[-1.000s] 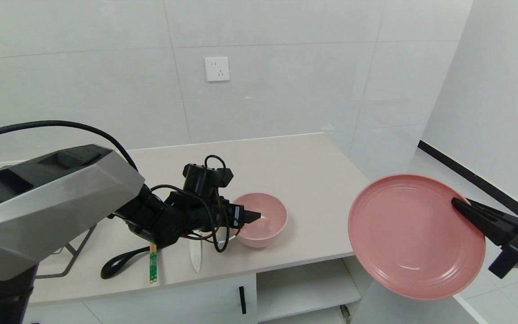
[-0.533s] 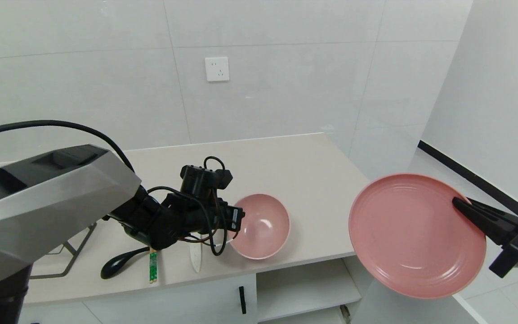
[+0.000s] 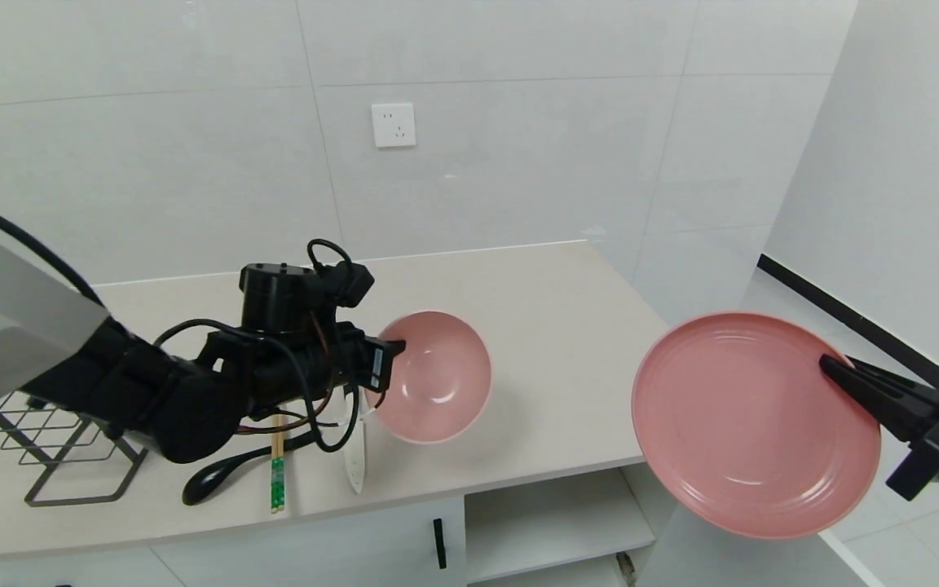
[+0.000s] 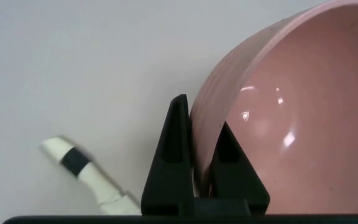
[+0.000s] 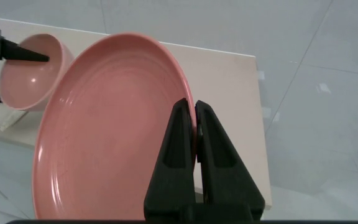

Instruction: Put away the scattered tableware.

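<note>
A cabinet front with a dark door handle and an open shelf sits nearest the camera, under a beige tabletop in a room of pale wall tiles. Along the near edge of the tabletop lie a black spoon, a pair of chopsticks with a green band, and a white utensil, side by side and close together. A dark wire rack stands at nine o'clock from them, at the left end of the surface. Beyond the tabletop, a white wall socket is set in the tiled wall at roughly twelve o'clock from the utensils. The left end effector is pressed together on the rim of a pink bowl, one finger inside the wall and one outside, as the left wrist view makes plain. The bowl is tipped with its mouth turned toward the camera, over the middle of the tabletop, just beyond the white utensil. Well apart from it, at three o'clock and past the right end of the tabletop, the right end effector pinches the edge of a pink plate. The plate is held tilted over the pale floor, its ringed face toward the camera.
</note>
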Robot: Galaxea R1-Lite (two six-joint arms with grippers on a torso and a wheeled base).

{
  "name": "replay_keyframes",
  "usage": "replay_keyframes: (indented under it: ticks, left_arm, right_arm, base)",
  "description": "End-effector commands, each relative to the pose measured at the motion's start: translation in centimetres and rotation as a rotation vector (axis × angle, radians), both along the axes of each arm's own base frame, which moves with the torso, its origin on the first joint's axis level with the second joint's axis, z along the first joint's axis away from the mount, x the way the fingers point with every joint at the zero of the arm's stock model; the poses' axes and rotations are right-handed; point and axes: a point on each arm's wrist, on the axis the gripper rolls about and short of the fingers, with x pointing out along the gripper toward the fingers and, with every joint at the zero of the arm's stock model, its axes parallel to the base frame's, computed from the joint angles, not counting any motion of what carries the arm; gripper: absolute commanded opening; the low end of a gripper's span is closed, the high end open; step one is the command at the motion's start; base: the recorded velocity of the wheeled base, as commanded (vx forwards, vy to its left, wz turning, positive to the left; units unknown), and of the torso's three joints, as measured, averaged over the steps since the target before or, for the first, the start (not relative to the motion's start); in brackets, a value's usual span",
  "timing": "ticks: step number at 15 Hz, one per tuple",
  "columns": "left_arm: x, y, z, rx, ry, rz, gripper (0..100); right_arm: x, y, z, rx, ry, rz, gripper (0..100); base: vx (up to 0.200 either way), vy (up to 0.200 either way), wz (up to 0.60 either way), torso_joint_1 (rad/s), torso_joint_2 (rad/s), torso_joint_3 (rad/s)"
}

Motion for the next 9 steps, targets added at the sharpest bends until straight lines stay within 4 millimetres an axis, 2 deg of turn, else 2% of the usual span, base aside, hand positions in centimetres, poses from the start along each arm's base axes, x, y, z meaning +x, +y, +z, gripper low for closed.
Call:
replay_keyframes:
  ticks: [1,3,4,5,7,9]
  left_arm:
    - [-4.5,2.6,3.6,0.013,-0.103,0.000,0]
    - [-8.9,4.3,4.6,0.010,-0.127,0.000,0]
    - [-9.7,4.6,4.5,0.012,-0.127,-0.001,0]
    - [-13.6,6.2,4.4,0.005,-0.141,0.000,0]
    - [-16.3,7.7,5.1,-0.027,-0.193,0.018,0]
    - [-17.2,7.9,5.6,-0.104,-0.200,0.002,0]
  right_arm:
    - [0.0,0.0,0.0,0.002,0.002,0.000,0]
    - [-0.1,0.1,-0.3,0.051,0.043,0.013,0]
    - [-0.1,0.1,-0.3,0.060,0.049,0.014,0]
    - [-0.3,0.1,-0.5,0.087,0.072,0.033,0]
    - [-0.5,0.2,-0.7,0.089,0.081,0.065,0]
    - [-0.3,0.1,-0.7,0.090,0.087,0.053,0]
  base:
    - [0.000,0.000,0.00,0.000,0.00,0.000]
    - [0.000,0.000,0.00,0.000,0.00,0.000]
    - [0.000,0.000,0.00,0.000,0.00,0.000]
    - [0.000,0.000,0.00,0.000,0.00,0.000]
    - [0.000,0.000,0.00,0.000,0.00,0.000]
    - [0.000,0.000,0.00,0.000,0.00,0.000]
